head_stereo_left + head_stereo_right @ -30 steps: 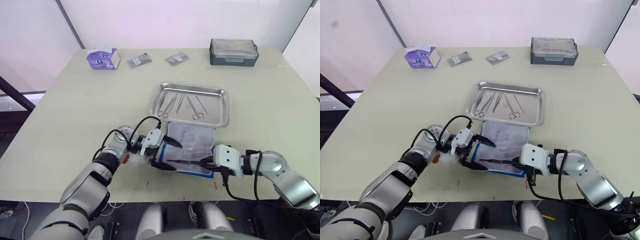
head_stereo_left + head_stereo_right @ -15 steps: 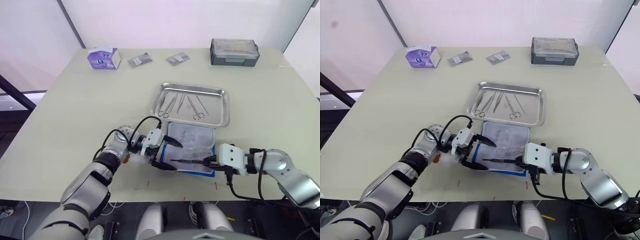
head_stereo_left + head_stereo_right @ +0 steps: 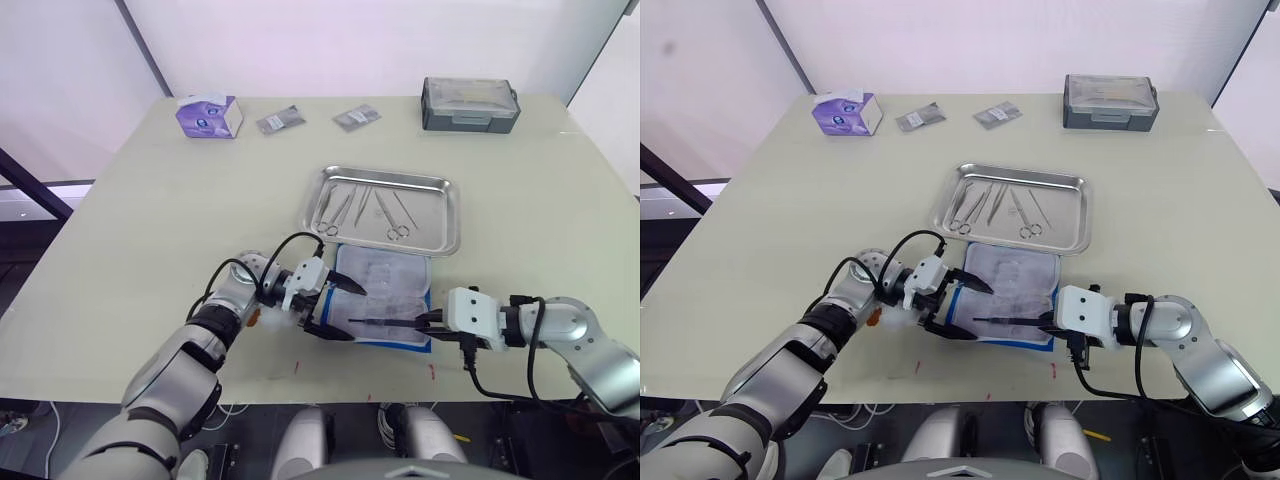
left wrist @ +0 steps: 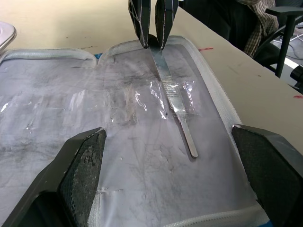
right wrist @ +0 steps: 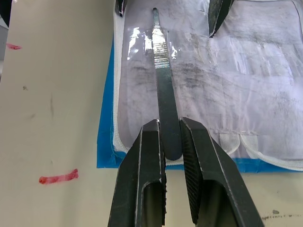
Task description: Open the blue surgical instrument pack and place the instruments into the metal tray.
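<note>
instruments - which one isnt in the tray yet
The flat scalpel-like handle lying on the open blue pack, pinched by the right gripper; the ring-handled ones lie in the metal tray.

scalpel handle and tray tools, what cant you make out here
- Scalpel handle: its gripped end is hard to make out between the right gripper fingers, eye views.
- Instruments in the metal tray: too small in the eye views to name each.
- Instrument pack: cut off by the left wrist view's edge.

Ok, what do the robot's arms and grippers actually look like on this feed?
Both arms are silver-grey metal shells with black joint rings and looping black cables. Each wrist ends in a white boxy block carrying the gripper: the left gripper and the right gripper each have two black tapered fingers with ribbed inner faces; the left's pads look rough and grainy.
</note>
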